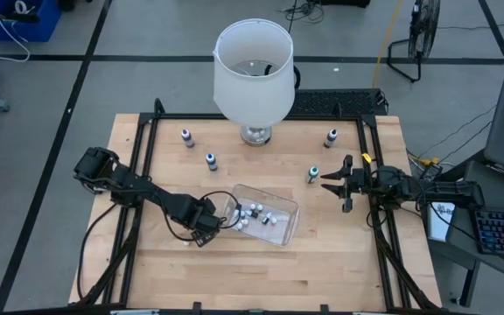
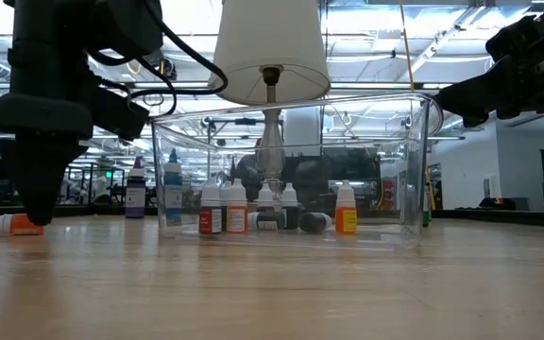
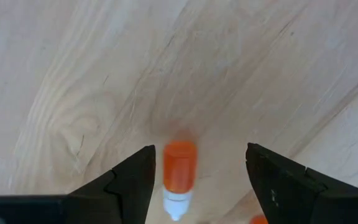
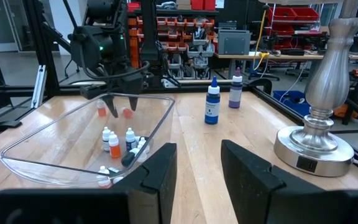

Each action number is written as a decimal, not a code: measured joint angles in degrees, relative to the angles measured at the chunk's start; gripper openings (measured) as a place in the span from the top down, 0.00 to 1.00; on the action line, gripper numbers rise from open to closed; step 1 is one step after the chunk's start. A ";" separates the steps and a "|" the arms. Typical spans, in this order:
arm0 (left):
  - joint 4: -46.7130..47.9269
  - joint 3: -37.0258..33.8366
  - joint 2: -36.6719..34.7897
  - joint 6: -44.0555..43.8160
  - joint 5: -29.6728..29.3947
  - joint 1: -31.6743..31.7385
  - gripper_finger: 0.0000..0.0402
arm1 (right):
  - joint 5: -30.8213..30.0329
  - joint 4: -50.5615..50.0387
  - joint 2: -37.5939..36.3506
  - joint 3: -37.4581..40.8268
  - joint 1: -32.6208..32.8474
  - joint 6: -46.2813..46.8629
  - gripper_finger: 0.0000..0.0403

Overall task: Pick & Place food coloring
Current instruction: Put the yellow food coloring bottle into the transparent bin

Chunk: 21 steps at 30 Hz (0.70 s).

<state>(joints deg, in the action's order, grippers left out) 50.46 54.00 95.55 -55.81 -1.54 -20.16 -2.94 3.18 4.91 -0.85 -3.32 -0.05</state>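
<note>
The left gripper point(image 3: 194, 180) is hovering low over the wooden counter point(image 1: 339, 262), its fingers spread wide around a lying orange bottle point(image 3: 179, 177) without touching it, just left of the clear tub point(image 1: 291, 219) holding several small bottles point(image 2: 225, 212). The right gripper point(image 1: 332, 183) is waiting, fingers apart, near a teal-capped bottle point(image 1: 312, 175).

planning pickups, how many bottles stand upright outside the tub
4 bottles: two left of the lamp base, one right of it, one by the right gripper. Others may hide under the lampshade.
</note>
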 joint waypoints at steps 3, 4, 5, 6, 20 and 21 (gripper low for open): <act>0.02 -0.09 -0.02 -0.46 0.89 0.01 0.38 | 0.01 0.00 0.00 -0.01 0.01 0.00 0.72; 0.02 -0.27 -0.04 -0.46 0.89 0.00 0.38 | 0.00 -0.01 0.00 -0.01 -0.01 0.00 0.72; 0.00 -0.53 -0.04 -0.47 0.87 0.00 0.38 | 0.00 -0.02 0.01 -0.01 0.00 0.00 0.72; 0.02 -0.79 -0.04 -0.49 0.51 0.00 0.38 | 0.00 -0.01 0.00 -0.01 -0.01 0.00 0.72; -2.08 -4.10 -0.39 -2.81 0.42 0.22 0.43 | 0.00 -0.01 0.00 0.00 0.01 0.00 0.72; -2.84 -4.15 -0.37 -2.42 0.48 0.23 0.46 | 0.00 0.00 0.01 -0.01 0.01 0.00 0.72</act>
<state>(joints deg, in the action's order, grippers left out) 47.62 49.84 95.18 -58.22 -1.06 -19.94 -2.94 3.18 4.91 -0.86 -3.32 -0.05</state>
